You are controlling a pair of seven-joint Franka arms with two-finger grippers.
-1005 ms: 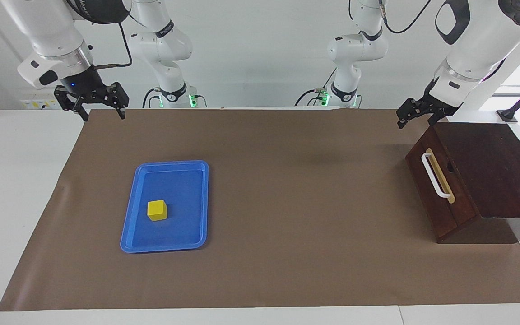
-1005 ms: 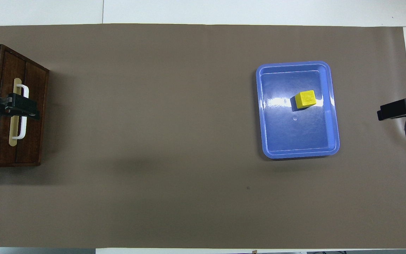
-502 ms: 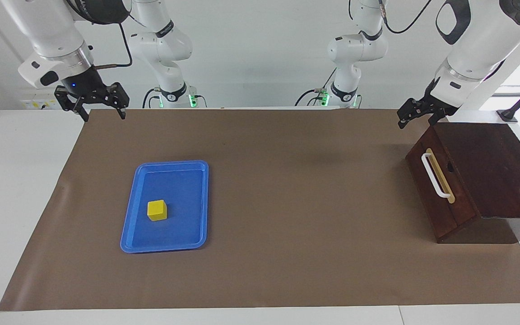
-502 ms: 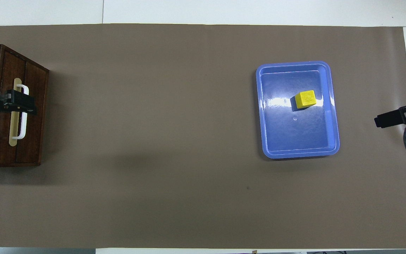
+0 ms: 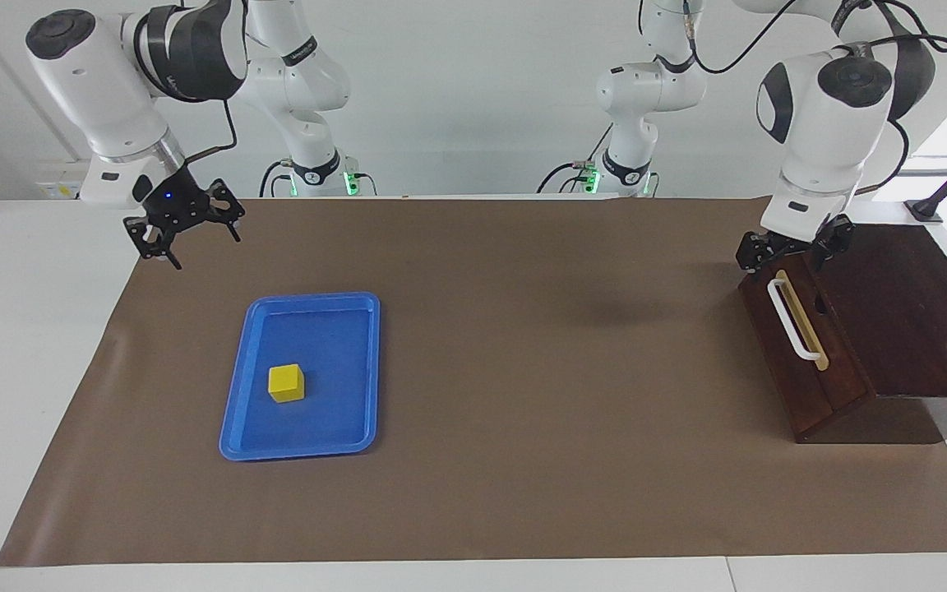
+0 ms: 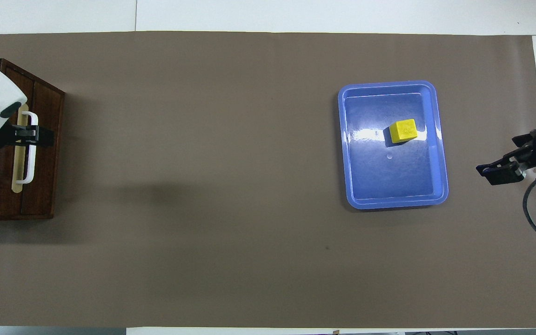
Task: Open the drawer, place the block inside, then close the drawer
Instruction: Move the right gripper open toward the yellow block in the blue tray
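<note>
Overhead view: no legible writing; one block [image 6: 403, 130] lies in one blue tray [image 6: 348, 153]. One drawer [image 5: 802, 345] sits shut. Left gripper [image 5: 794, 255] spread above its handle [image 5: 792, 319]; right gripper [image 5: 186, 228] spread, empty, near the tray.

facing: high, toward robots | overhead: steeply down | shared: brown mat [image 5: 523, 370]

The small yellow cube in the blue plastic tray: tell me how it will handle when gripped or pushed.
The small yellow cube probably stays stiff in a grip: its edges look crisp and its faces flat. It is unlikely to roll or tip, since it sits squat on a flat face. Pushed, it may slide easily, because the blue plastic tray under it looks glossy in the overhead view.
</note>
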